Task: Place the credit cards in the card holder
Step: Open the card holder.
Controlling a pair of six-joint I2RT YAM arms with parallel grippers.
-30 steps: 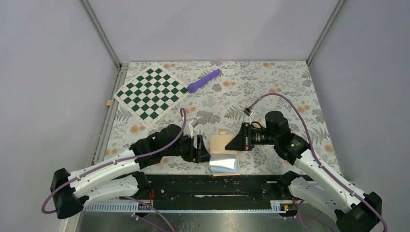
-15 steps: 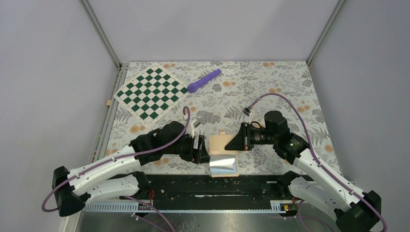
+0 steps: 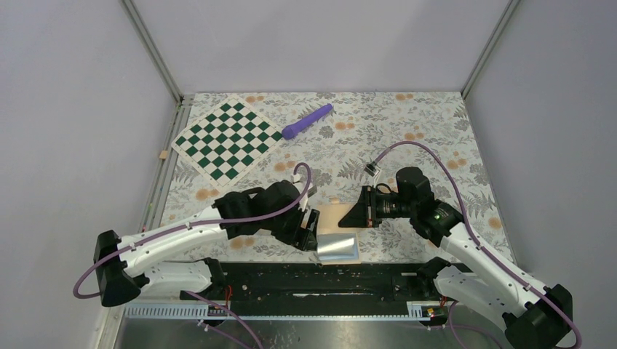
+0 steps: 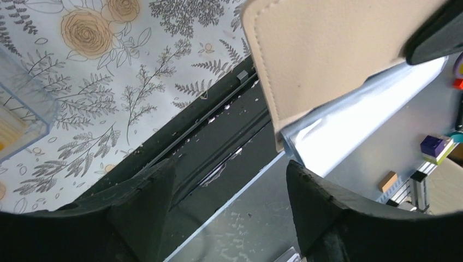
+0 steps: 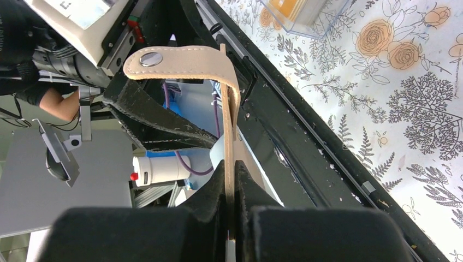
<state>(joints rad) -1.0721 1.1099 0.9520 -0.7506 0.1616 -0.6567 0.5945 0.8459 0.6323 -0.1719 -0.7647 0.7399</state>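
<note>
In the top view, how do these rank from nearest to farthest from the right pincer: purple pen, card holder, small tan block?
1. card holder: held in the right pincer, near the table's front middle.
2. purple pen: far side, left of centre.
3. small tan block: on the left rail.

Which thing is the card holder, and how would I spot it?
Look at the middle of the near edge of the flowered table. The card holder is the tan leather-like flap pinched by the right gripper, its shiny pale blue inside showing. Unlike the clear plastic case nearby, it is opaque and has a snap.
</note>
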